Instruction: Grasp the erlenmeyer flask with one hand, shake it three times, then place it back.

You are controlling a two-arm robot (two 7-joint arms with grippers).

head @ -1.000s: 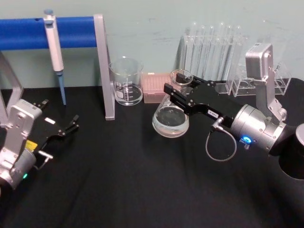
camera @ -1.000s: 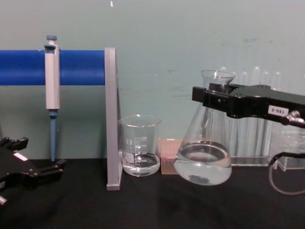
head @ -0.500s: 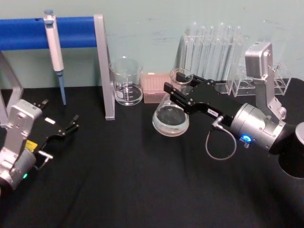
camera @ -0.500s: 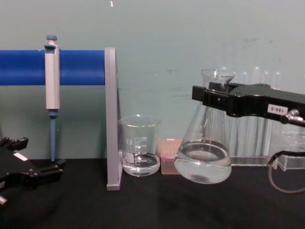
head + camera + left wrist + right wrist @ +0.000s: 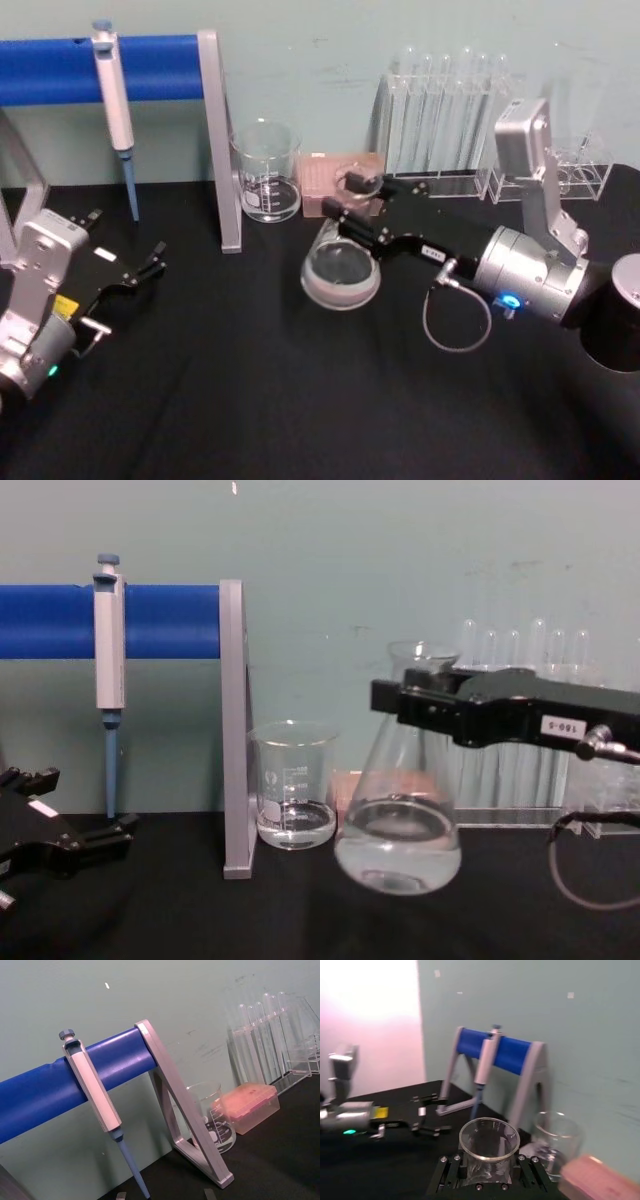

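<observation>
Centrally, chest view: right claw (image 5: 412, 702) grips the erlenmeyer flask (image 5: 398, 832) by the neck, liquid in its base; right wrist view adds the open rim. Left claw (image 5: 157, 258) lower left, fingers apart.

On the surface (image 5: 250, 400), a stand post (image 5: 222, 150) stands just left of the beaker (image 5: 266, 172), a pipette (image 5: 115, 110) hanging farther left; a tip box (image 5: 318, 180) sits just right, a test tube rack (image 5: 440, 120) beyond it. The erlenmeyer flask (image 5: 341, 275), in the right tool (image 5: 352, 200), is before and right of the beaker, the left tool (image 5: 150, 262) well left and nearer
</observation>
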